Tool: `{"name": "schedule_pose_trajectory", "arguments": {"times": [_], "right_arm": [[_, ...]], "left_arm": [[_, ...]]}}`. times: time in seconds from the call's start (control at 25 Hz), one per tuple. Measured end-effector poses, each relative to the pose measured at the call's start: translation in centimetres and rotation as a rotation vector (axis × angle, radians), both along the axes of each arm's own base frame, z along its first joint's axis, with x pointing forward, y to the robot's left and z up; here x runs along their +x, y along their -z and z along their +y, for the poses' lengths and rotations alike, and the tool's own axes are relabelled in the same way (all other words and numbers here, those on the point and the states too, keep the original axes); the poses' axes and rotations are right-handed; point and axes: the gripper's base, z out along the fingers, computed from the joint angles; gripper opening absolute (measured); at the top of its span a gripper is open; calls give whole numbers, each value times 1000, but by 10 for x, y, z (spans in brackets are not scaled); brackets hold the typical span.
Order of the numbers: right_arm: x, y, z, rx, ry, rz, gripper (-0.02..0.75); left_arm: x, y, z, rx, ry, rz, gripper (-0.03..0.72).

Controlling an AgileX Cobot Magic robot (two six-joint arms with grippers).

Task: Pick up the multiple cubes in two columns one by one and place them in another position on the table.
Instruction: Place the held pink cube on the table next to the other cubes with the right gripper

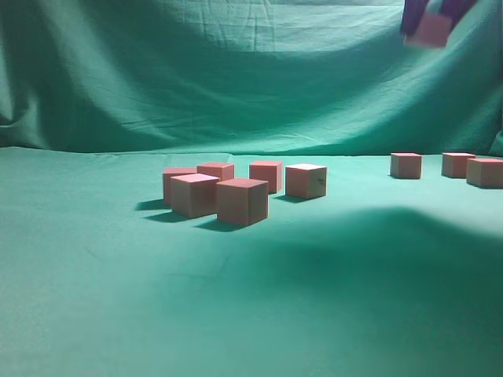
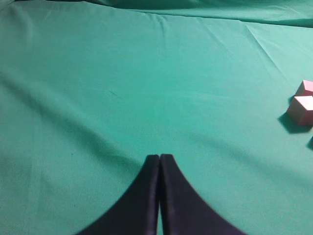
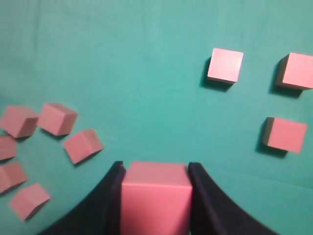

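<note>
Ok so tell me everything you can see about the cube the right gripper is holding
The held cube is matte pink-red, foam-like, with sharp edges, looking like the others. The right gripper clamps it between two dark fingers pressing its left and right faces. It sits square, not tilted. It hangs high above the table, touching nothing else; the exterior view shows it blurred near the top right corner.

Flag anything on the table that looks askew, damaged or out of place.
Nothing is damaged or spilled. The loose cluster of cubes sits at mixed angles, not in neat lines, while the three cubes at the right lie squarer. One cube is off the table, held high in the right gripper. The left gripper is shut and empty.
</note>
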Motion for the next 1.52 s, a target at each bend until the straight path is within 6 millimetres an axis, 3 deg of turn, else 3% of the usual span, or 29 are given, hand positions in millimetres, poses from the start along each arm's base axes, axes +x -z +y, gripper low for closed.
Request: {"name": "schedule_pose_trajectory", "arguments": {"times": [0.12,0.32,0.4,0.6,0.76,0.88,1.08,1.52], "right_arm": [[-29,-27,-4,28,5,-44,273],[-77,-39,7,30,-63,-49,273],[-95,-34,21,22,-134,-32,273],[-134,0,71,-25,-376,48,273],[-156,22,105,-60,-512,-18,273],[-164,35,119,-74,-557,-86,273],[-160,55,124,-80,-505,-88,273],[-145,112,136,-86,-304,52,273]], "left_arm": [[0,0,0,0,0,0,0],[0,0,0,0,0,0,0],[0,0,0,0,0,0,0],[0,0,0,0,0,0,0],[0,0,0,0,0,0,0],[0,0,0,0,0,0,0],[0,0,0,0,0,0,0],[0,0,0,0,0,0,0]]}}
